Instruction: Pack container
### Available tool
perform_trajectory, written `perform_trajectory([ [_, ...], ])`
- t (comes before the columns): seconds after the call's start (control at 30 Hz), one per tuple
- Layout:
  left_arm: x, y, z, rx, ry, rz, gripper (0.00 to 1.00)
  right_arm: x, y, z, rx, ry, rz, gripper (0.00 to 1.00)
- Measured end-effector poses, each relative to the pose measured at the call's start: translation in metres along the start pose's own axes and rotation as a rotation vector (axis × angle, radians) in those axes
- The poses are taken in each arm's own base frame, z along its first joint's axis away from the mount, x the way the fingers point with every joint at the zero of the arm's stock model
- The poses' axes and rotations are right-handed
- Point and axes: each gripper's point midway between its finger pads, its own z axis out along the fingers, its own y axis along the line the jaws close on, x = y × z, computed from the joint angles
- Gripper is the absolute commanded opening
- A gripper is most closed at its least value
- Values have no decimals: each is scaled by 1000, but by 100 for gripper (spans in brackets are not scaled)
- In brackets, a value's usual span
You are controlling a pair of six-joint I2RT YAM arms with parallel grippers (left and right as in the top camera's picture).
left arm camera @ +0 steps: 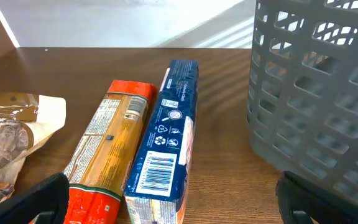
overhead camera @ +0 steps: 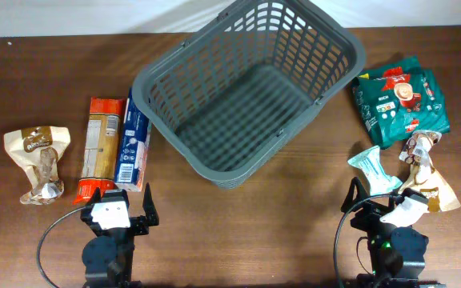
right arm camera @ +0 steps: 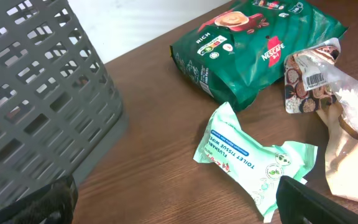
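The dark grey lattice container (overhead camera: 242, 92) stands empty at the table's middle back; its wall shows in the left wrist view (left arm camera: 316, 93) and the right wrist view (right arm camera: 36, 106). My left gripper (overhead camera: 118, 210) is open and empty at the front left, just short of a blue box (left arm camera: 166, 143) and an orange-red pasta packet (left arm camera: 107, 149). My right gripper (overhead camera: 382, 206) is open and empty at the front right, just short of a mint green tissue pack (right arm camera: 250, 155).
A clear and brown snack bag (overhead camera: 38, 156) lies far left. A green Nescafe bag (overhead camera: 398, 98) lies at the right, with a beige and brown snack bag (overhead camera: 434, 188) below it.
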Motion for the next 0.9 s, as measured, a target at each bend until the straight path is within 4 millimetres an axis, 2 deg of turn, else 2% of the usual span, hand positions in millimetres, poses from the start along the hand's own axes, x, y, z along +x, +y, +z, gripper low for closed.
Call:
perform_trajectory([
  [0.2, 0, 0, 0, 0, 0, 0, 99, 5, 14, -1, -81, 30, 7, 99],
  [0.3, 0, 0, 0, 0, 0, 0, 99, 10, 32, -4, -182, 70, 22, 99],
  [0.37, 0, 0, 0, 0, 0, 0, 99, 5, 40, -8, -214, 84, 39, 99],
  [0.47, 0, 0, 0, 0, 0, 0, 99, -32, 59, -22, -249, 59, 53, 99],
  [0.63, -1, 0, 0, 0, -4, 0, 99, -143, 108, -52, -276, 27, 11, 99],
  [0.67, -1, 0, 0, 0, -5, 0, 99, -152, 111, -54, -264, 55, -2, 99],
  [0.7, 0, 0, 0, 0, -3, 0, 99, -171, 120, -53, -244, 105, -34, 99],
  [0.8, -1, 0, 0, 0, -8, 0, 99, -206, 142, -40, -218, 301, -183, 99],
  [0.83, -1, 0, 0, 0, -8, 0, 99, -227, 156, -27, -236, 347, -232, 99],
  [0.9, -1, 0, 0, 0, -8, 0, 99, -245, 168, -9, -255, 380, -274, 99],
])
